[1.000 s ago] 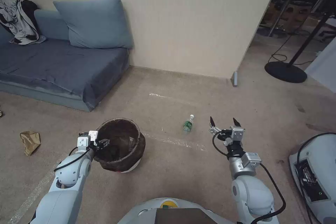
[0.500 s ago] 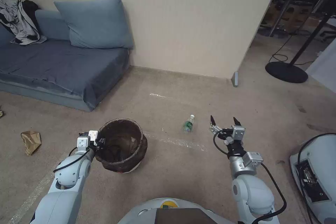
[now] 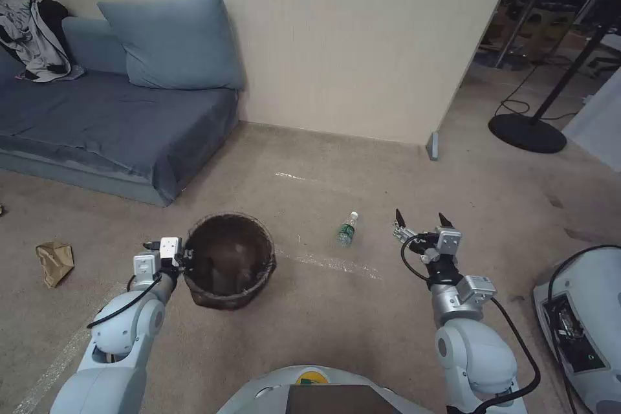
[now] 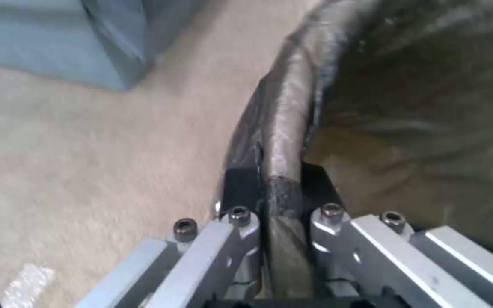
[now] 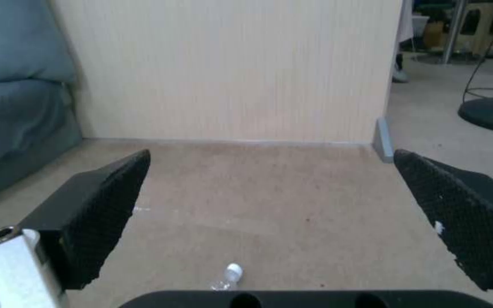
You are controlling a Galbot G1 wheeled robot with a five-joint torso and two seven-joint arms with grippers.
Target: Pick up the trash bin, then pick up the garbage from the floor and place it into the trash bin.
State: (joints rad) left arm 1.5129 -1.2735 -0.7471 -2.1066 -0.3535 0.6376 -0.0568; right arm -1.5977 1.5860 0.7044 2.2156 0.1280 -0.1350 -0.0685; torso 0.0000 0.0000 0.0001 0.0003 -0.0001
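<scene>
Carpet lies under everything. My left tool pinches the bag-lined rim of the trash bin, which sits near the sofa. My right tool hovers with fingers spread wide, high above the floor, to the right of the bottle. A brown paper bag lies well apart.

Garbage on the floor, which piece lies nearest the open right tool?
The clear bottle with the green label; the brown paper bag lies to the left of the trash bin.

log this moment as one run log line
left gripper: shut on trash bin rim | right gripper: open, above floor | bottle: on floor
</scene>
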